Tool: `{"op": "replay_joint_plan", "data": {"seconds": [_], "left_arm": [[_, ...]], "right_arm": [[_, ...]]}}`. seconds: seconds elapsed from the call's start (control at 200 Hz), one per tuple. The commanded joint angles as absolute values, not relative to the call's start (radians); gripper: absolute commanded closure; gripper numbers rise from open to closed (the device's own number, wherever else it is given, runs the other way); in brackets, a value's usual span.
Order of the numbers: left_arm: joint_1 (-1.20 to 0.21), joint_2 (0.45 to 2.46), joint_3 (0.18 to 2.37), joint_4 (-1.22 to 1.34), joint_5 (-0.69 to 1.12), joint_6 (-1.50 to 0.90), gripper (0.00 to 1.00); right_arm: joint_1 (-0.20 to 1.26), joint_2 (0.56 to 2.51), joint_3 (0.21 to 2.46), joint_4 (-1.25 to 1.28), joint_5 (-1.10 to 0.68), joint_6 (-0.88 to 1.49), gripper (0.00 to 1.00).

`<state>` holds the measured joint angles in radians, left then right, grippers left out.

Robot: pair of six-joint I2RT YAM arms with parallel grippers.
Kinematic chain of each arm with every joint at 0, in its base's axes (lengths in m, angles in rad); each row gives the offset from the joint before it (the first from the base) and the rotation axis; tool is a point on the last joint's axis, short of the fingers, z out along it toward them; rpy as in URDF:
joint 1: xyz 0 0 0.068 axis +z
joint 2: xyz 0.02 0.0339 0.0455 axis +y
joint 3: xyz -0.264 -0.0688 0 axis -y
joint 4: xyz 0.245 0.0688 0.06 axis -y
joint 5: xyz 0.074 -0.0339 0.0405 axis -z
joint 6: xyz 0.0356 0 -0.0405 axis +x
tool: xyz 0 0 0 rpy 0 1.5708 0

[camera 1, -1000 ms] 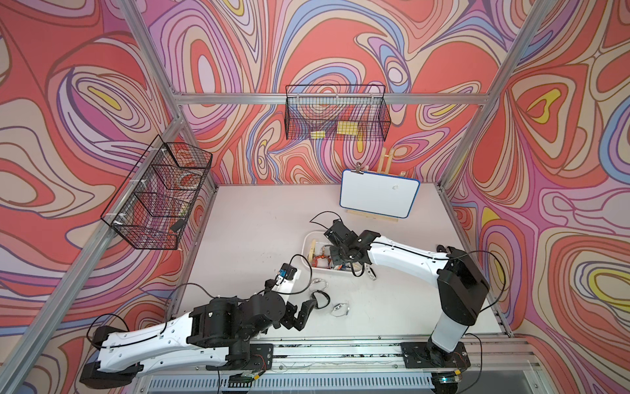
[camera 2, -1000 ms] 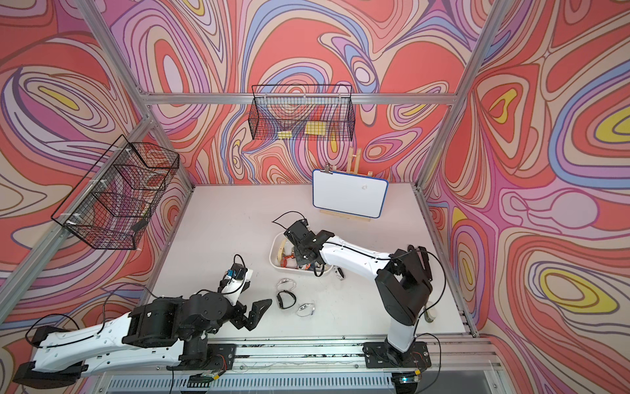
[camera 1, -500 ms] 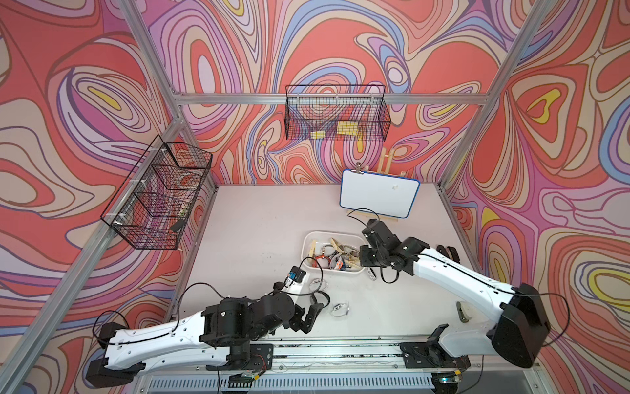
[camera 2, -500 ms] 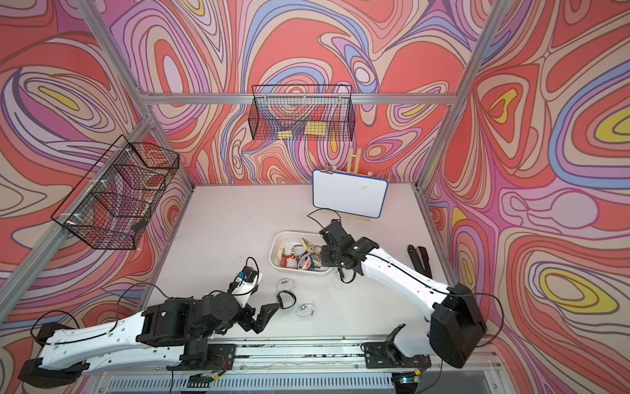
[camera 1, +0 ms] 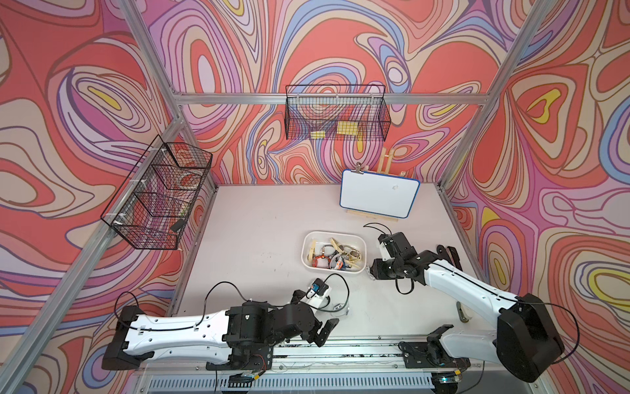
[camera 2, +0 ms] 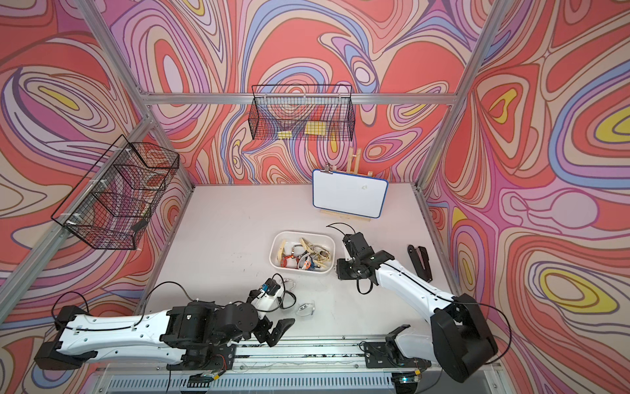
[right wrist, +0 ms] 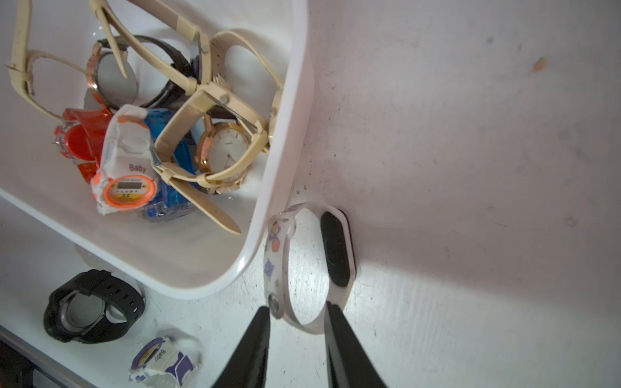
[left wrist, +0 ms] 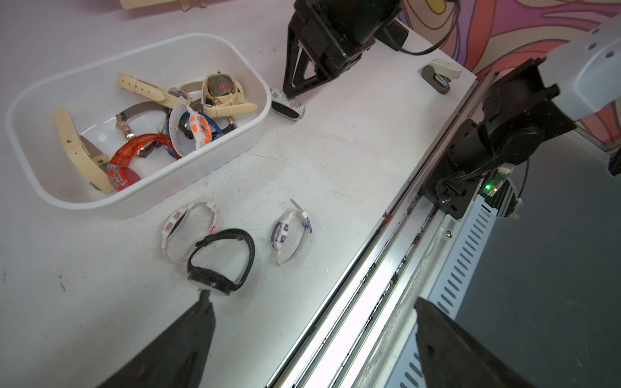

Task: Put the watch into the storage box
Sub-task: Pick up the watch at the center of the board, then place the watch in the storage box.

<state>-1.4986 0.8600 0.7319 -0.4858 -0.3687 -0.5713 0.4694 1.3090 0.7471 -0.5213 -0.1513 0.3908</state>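
The right hand (right wrist: 297,309) blocks the watch (right wrist: 336,248) from both top views; we find it on the counter (left wrist: 336,161) just beside the storage box (right wrist: 289,134), at its four o'clock corner. Half-open fingers (right wrist: 248,349) straddle the strap; gripping, we cannot tell. The left hand (left wrist: 311,299) gapes empty near a black watch (left wrist: 220,282).

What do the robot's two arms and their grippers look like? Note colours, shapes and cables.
Both the left arm and right arm have smooth white shells with black joints and bases. Thin black cables loop outside them. The left gripper and right gripper each carry two black, tapering fingers.
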Motion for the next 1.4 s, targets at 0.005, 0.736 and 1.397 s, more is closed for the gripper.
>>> {"op": "replay_joint_plan", "data": {"seconds": [0.005, 0.736, 1.397], "left_arm": [[-1.548, 0.882, 0.783, -0.494, -0.448, -0.498, 0.02], [-1.621, 0.898, 0.807, -0.499, -0.557, -0.465, 0.01], [-1.621, 0.799, 0.781, -0.591, -0.627, -0.534, 0.01]], "right_arm": [[0.458, 1.334, 0.731, -0.441, -0.200, 0.360, 0.67], [0.458, 1.382, 0.736, -0.464, -0.238, 0.372, 1.00], [0.605, 1.800, 1.472, -0.774, -0.152, 0.338, 1.00]]}}
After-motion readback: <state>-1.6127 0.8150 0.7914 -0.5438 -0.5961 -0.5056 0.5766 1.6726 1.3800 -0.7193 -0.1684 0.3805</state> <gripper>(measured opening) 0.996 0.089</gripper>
